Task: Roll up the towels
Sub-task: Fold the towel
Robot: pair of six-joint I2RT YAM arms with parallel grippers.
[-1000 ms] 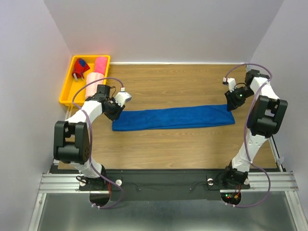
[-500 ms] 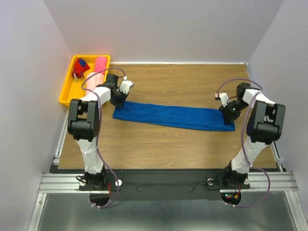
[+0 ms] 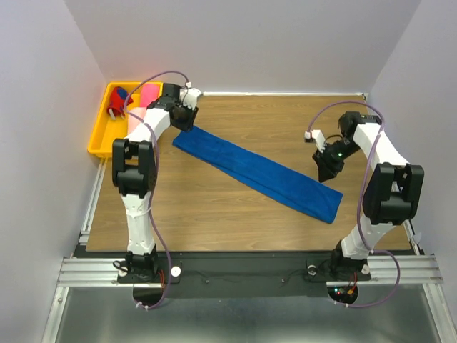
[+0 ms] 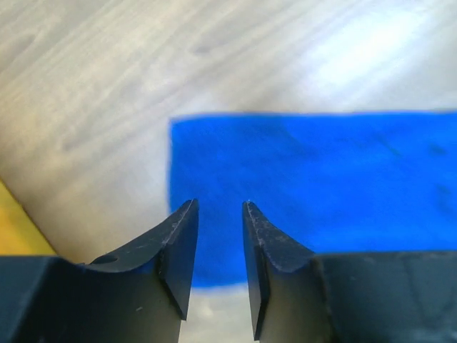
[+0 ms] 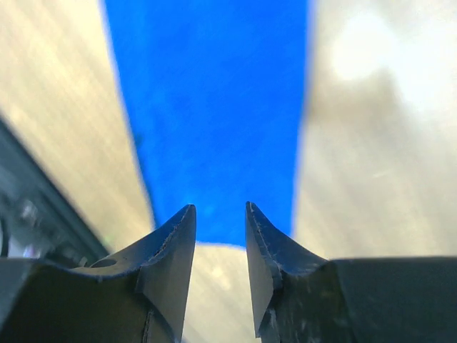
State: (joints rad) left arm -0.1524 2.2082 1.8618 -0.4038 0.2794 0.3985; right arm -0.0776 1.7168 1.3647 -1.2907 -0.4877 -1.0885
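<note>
On the worktop [image 3: 271, 121], your stock at this moment:

1. Royal blue towel [image 3: 257, 175]. It is spread flat at full length, on a diagonal from the far left, near the tray, to the near right. No turn of the roll is started. Lying thin and straight like this, it gives you two free short ends to begin from.

2. Left claw [image 4: 218, 207]. It hangs over the far-left short end with its fingers a narrow gap apart and nothing between them. The towel's corner shows just below and beyond the tips.

3. Right claw [image 5: 220, 209]. It hangs over the near-right short end, fingers likewise a little apart and empty. Its camera looks straight down the length of the strip.

One claw at each end suits squaring the cloth, or pinning one end while you curl the other. Neither tip touches the pile.

4. Yellow tray [image 3: 98, 130], far-left edge. It holds the hot pink towel [image 3: 148, 95] and the pale pink towel [image 3: 137, 118] side by side, probably kept there so that only one cloth occupies the rolling area.
</note>
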